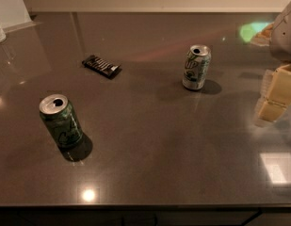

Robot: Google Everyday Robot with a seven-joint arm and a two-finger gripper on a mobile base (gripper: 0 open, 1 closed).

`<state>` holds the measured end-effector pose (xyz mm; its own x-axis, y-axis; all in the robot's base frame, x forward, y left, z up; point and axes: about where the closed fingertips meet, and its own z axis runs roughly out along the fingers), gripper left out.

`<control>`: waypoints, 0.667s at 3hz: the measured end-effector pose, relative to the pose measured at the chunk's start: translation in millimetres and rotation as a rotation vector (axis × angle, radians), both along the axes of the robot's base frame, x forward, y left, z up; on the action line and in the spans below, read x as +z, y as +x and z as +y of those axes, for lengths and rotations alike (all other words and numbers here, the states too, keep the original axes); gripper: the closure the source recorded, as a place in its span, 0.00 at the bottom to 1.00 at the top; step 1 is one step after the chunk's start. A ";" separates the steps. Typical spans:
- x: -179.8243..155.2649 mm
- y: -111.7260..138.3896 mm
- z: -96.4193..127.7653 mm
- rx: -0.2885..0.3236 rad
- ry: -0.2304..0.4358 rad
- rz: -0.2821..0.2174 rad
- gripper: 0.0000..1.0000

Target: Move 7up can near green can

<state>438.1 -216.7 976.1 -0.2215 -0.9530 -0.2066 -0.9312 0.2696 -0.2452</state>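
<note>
Well apart on dark counter (159, 145): 7up can (197, 68) upright back right, green can (61, 122) upright front left. Gripper (275, 97) at right edge, touching neither; wide open.

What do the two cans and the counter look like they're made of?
7up can and green can: thin metal, probably aluminium, with bare silver tops and printed sides. The counter: dark polished stone or laminate, judging by its reflections. The gripper is at the right edge.
</note>
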 end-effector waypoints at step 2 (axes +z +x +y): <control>1.4 3.8 -0.6 -0.018 0.018 -0.002 0.00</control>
